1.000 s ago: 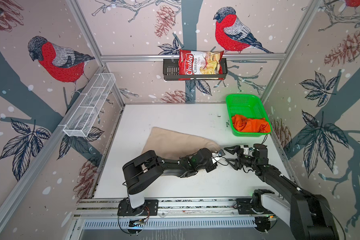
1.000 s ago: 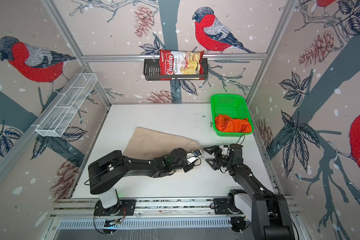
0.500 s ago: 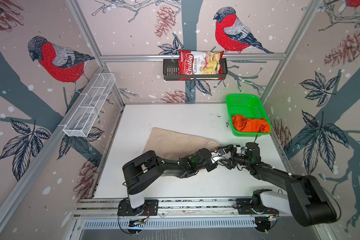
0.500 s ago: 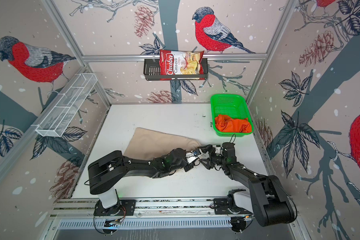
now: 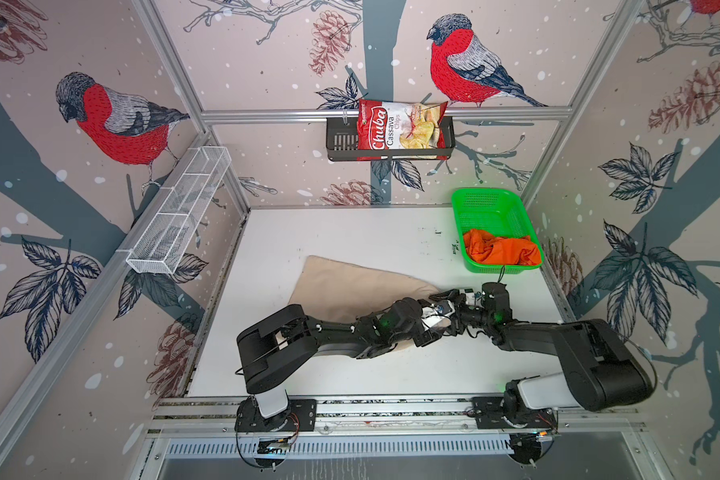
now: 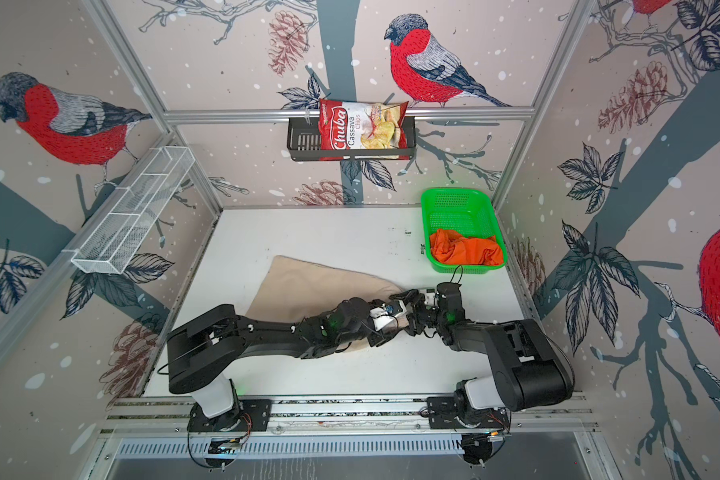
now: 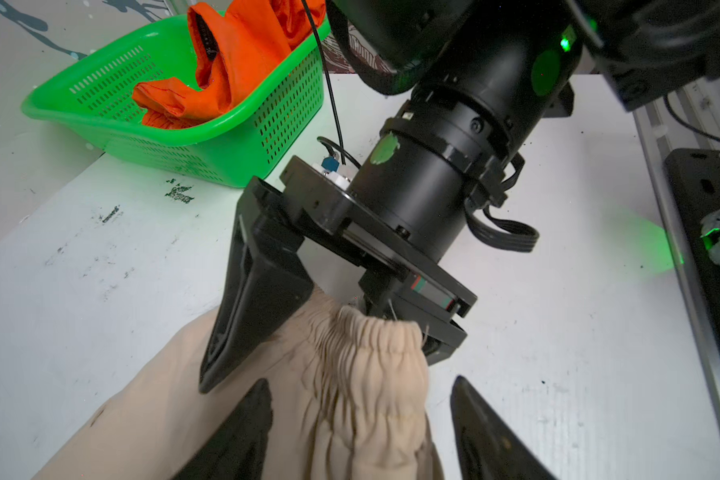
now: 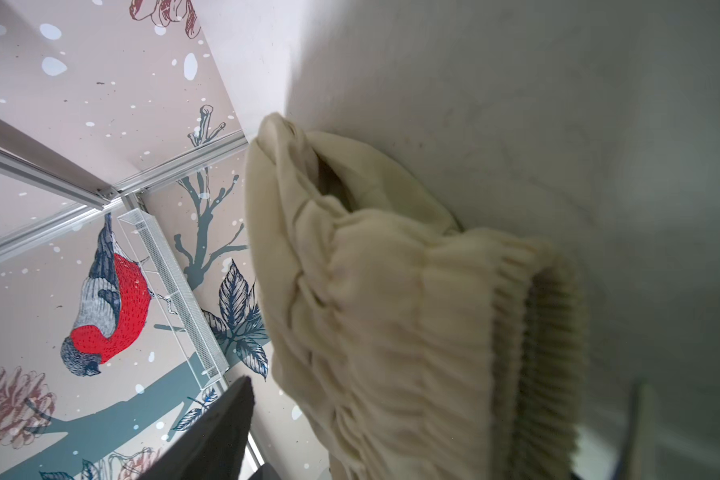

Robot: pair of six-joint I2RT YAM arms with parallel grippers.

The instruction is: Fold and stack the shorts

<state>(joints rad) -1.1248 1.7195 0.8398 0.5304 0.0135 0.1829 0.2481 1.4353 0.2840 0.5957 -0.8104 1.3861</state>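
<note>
Where arms [image 5: 337,332] meet, shorts [image 5: 350,282] (beige) hide.

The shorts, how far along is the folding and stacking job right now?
Done: the beige shorts lie spread on the table. In hand: the left gripper and right gripper, both open, straddle their bunched waistband. To do: finishing that fold, then the orange shorts, crumpled in the green basket, need folding and stacking.

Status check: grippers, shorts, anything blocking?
Left gripper open, straddling waistband of beige shorts. Right gripper open around same waistband. Orange shorts bunched in green basket, not yet stacked. Nothing in the way.
</note>
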